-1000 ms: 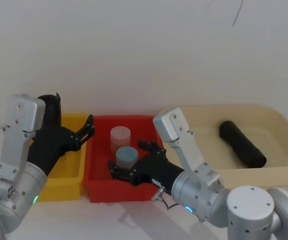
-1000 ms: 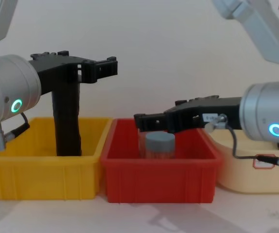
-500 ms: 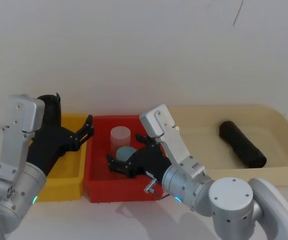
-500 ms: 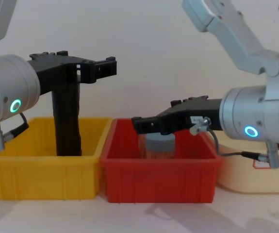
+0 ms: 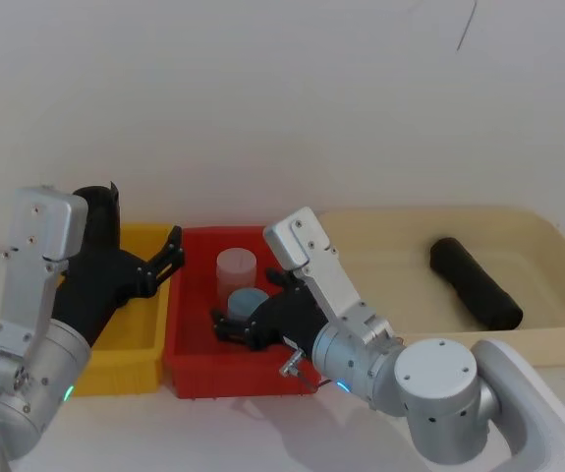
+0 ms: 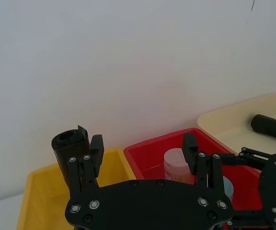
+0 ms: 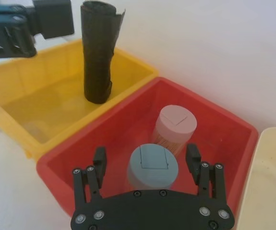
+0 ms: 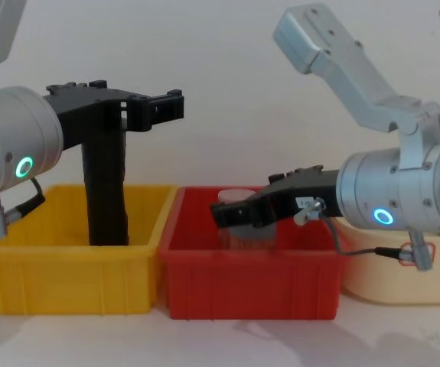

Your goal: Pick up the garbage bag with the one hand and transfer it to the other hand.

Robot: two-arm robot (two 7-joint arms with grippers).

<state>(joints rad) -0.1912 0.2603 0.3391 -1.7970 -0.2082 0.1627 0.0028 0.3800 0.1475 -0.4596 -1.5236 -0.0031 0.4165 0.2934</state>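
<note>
Black and matte, the garbage bag (image 5: 476, 283) lies on its side in the cream tray (image 5: 557, 339) at the right, well apart from both claws. Inside the red bin (image 5: 186, 369), the right gripper (image 7: 146, 167) spreads wide around the blue-lidded jar (image 7: 153, 167), gripping nothing. At the left, over the yellow bin (image 5: 115, 374), the left gripper (image 6: 142, 151) gapes wide and empty beside the slim upright black roll (image 7: 98, 52).

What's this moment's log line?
right gripper open around blue-lidded jar | left gripper open above yellow bin | garbage bag in beige tray
</note>
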